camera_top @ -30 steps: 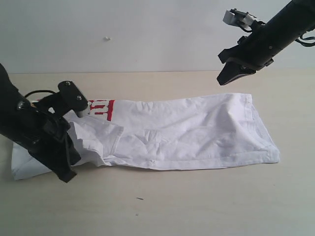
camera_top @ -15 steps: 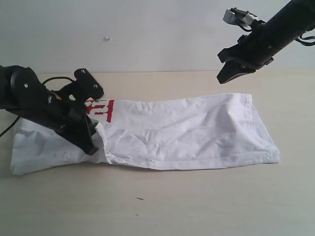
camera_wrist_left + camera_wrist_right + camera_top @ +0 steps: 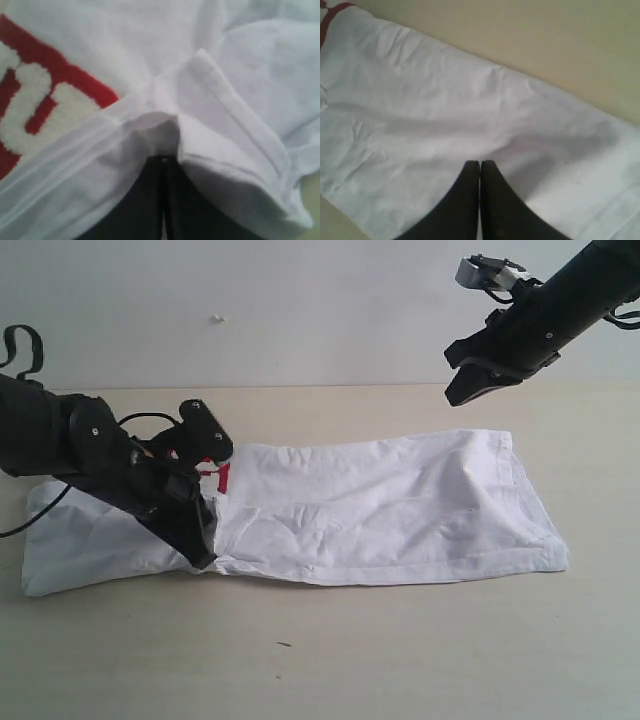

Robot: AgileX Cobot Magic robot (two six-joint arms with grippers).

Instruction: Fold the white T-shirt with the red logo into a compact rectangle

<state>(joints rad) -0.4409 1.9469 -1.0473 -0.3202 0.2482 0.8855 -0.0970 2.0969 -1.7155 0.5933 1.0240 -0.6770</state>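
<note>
The white T-shirt (image 3: pixel 400 510) lies long and flat on the pale surface (image 3: pixel 400 660). Its left end is folded over. Only a small bit of the red logo (image 3: pixel 222 478) peeks out beside the left arm. The left pincer (image 3: pixel 203 552) is low on the shirt near its front edge. It is squeezed tight on a folded hem of the white cloth. The right pincer (image 3: pixel 462 395) hangs up in the air above the far edge of the shirt. Its two tips are pressed together and it has nothing in them.
</note>
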